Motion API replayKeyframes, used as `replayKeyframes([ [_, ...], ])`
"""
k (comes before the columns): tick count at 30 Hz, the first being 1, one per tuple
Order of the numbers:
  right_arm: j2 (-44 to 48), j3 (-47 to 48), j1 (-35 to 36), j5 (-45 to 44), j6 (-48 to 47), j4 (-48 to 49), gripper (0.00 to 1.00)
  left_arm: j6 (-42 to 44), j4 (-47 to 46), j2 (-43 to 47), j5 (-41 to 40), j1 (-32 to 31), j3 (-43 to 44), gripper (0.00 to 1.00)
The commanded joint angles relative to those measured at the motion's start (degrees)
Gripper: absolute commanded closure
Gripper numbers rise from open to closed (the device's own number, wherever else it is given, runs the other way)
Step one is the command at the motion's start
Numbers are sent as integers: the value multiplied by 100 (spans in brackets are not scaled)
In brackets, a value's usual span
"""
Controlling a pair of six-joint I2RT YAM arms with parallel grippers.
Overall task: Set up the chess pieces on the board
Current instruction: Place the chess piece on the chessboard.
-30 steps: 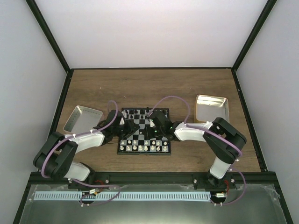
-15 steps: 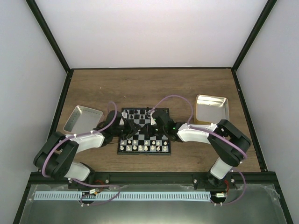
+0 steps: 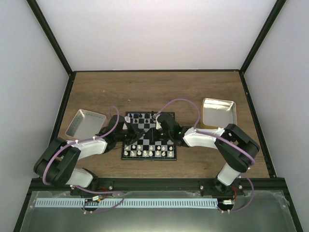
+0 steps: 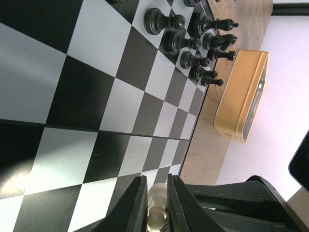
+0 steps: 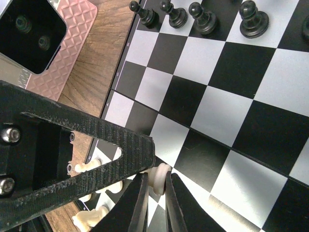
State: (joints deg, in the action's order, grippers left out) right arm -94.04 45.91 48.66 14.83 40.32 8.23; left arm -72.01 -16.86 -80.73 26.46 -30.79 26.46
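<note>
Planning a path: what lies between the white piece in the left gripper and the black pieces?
Between the cream-white chess piece and the black chess pieces, the left wrist view shows only bare chequered board.

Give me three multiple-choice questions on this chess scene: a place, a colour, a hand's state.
1. The gold tin sits: A, right of the board; B, on it; C, left of it.
2. The piece in the left hand is: A, black; B, cream-white; C, red.
3. The right hand is: A, wide open; B, shut on a white piece; C, out of view.
Answers: A, the top view shows it off the board's right side; B, a pale figure sits in its grip; B, it pinches the piece.
</note>
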Motion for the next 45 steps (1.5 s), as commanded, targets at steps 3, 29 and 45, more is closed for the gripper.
replayKeyframes([
  [3, 171, 3, -24, 2, 213, 251, 88, -240, -256, 149, 158, -33, -36, 91],
  [29, 1337, -186, -24, -1327, 332, -1200, 57, 2873, 3955, 414, -1986, -517, 1639, 96],
  [45, 3154, -728, -58, -3601, 626, -2810, 42, 3760, 5493, -818, -3124, -1801, 2966, 96],
])
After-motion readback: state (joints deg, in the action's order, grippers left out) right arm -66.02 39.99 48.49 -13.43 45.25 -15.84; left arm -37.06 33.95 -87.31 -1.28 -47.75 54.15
